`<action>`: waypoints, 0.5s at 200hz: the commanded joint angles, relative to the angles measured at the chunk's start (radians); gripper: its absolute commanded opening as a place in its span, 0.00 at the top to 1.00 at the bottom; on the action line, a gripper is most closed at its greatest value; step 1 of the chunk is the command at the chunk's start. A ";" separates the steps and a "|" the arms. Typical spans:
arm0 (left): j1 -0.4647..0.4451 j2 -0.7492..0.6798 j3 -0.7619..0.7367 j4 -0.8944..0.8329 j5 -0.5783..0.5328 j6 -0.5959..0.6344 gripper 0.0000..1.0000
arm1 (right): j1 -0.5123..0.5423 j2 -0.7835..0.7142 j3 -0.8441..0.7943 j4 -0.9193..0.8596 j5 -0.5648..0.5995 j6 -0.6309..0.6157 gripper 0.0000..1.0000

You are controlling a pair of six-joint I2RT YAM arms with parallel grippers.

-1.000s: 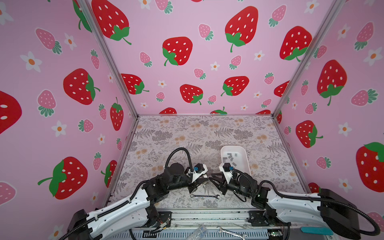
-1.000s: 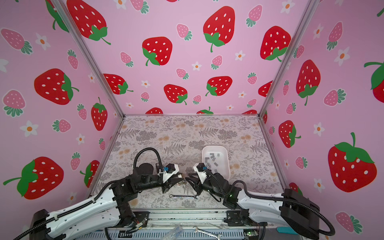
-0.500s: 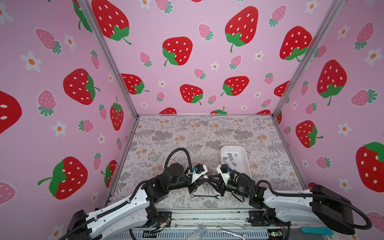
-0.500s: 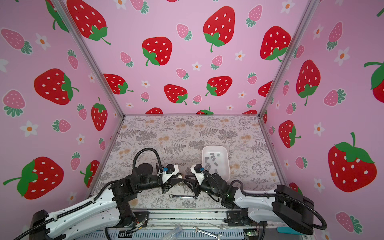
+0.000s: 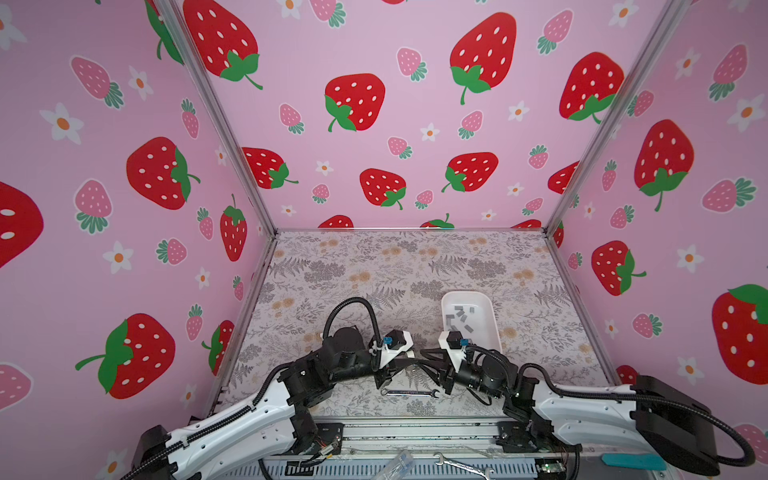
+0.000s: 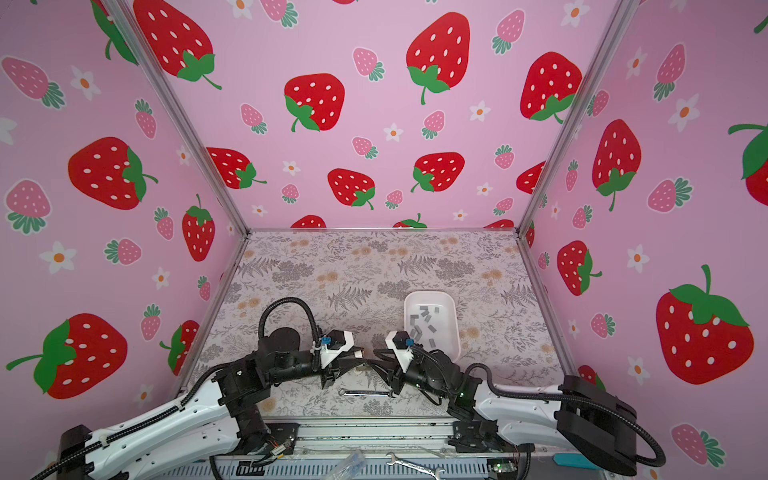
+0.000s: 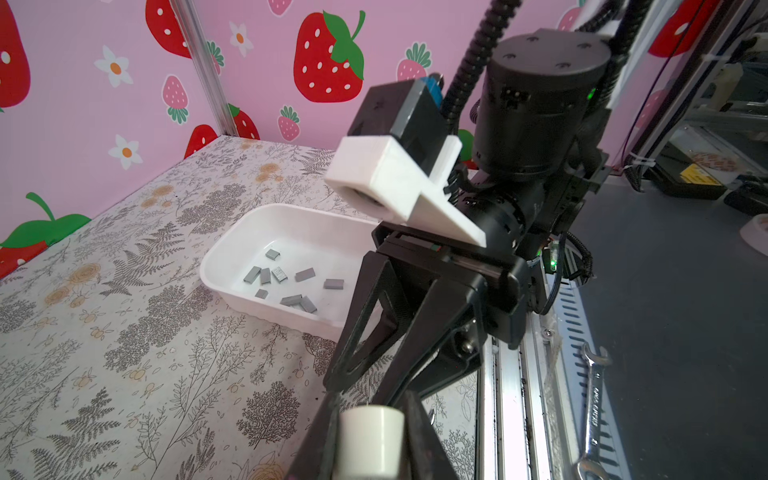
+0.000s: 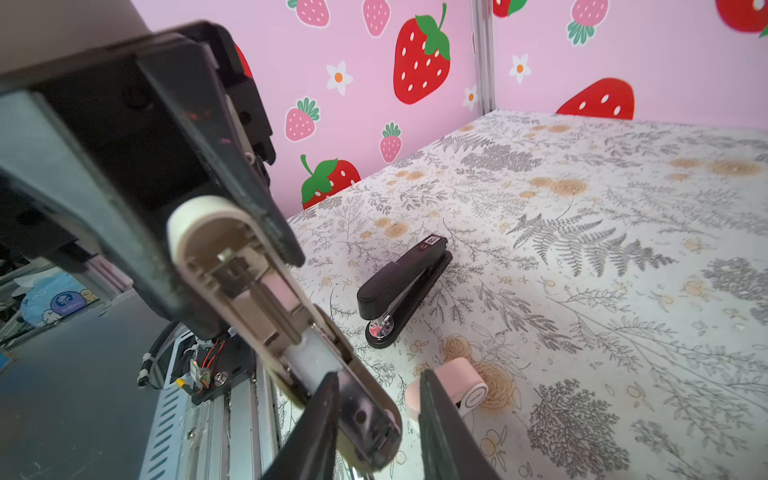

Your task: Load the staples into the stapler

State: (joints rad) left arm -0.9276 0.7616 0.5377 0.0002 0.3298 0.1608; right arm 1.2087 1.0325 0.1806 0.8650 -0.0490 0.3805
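Two grippers meet low over the front of the table [image 5: 374, 270], and for you very little differs from one second ago. Your left gripper [image 7: 372, 415] stays closed on the cream stapler [image 8: 257, 291]. It holds the stapler opened up, so the metal channel faces the right wrist camera. Whether a strip already lies in that channel, I cannot tell.

Your right gripper [image 8: 379, 399] has its jaws apart. The dark front end of the stapler sits between its two fingers [image 8: 436, 415], close against one and with a clear gap to the other, so nothing is clamped there. Compared with one second ago, the right arm has shifted slightly toward the left arm. The change is small in both top views. The left arm has moved slightly too.

The staples [image 7: 305, 274] are where they were, loose and scattered on the floor of the white tray [image 7: 286, 220]. The tray stands on the table behind the right gripper, and its near corner is covered by the right wrist in both top views. No strip has left the tray as far as the top views let you judge.

The wrench [image 5: 409, 392] lies flat on the table just in front of the two grippers, in the same place as before. In the right wrist view a black stapler [image 8: 403, 286] and a small pink stapler [image 8: 449, 390] rest on the table beyond the held one. They are near each other but apart, and no gripper touches them.
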 commanded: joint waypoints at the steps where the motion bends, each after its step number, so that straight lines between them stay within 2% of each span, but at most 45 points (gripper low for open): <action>1: -0.002 -0.027 0.021 0.020 0.047 0.026 1.00 | 0.006 -0.089 -0.042 -0.003 0.063 -0.058 0.57; 30: -0.002 -0.042 0.025 -0.001 0.050 0.031 1.00 | 0.006 -0.208 -0.074 -0.004 0.015 -0.118 0.49; 33: -0.002 -0.043 0.026 -0.006 0.050 0.032 1.00 | 0.006 -0.216 -0.075 -0.003 0.003 -0.126 0.45; 49: -0.002 -0.052 0.037 -0.031 0.057 0.032 1.00 | 0.007 -0.239 -0.078 0.000 -0.052 -0.158 0.40; 68: -0.003 -0.063 0.047 -0.053 0.075 0.037 1.00 | 0.007 -0.219 -0.065 0.004 -0.112 -0.187 0.36; 100: -0.002 -0.075 0.052 -0.079 0.104 0.052 1.00 | 0.006 -0.132 -0.013 0.012 -0.197 -0.235 0.35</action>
State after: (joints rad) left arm -0.9276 0.7044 0.5438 -0.0628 0.3862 0.1848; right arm 1.2091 0.8543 0.1154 0.8551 -0.1501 0.2127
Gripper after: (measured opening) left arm 0.258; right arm 0.645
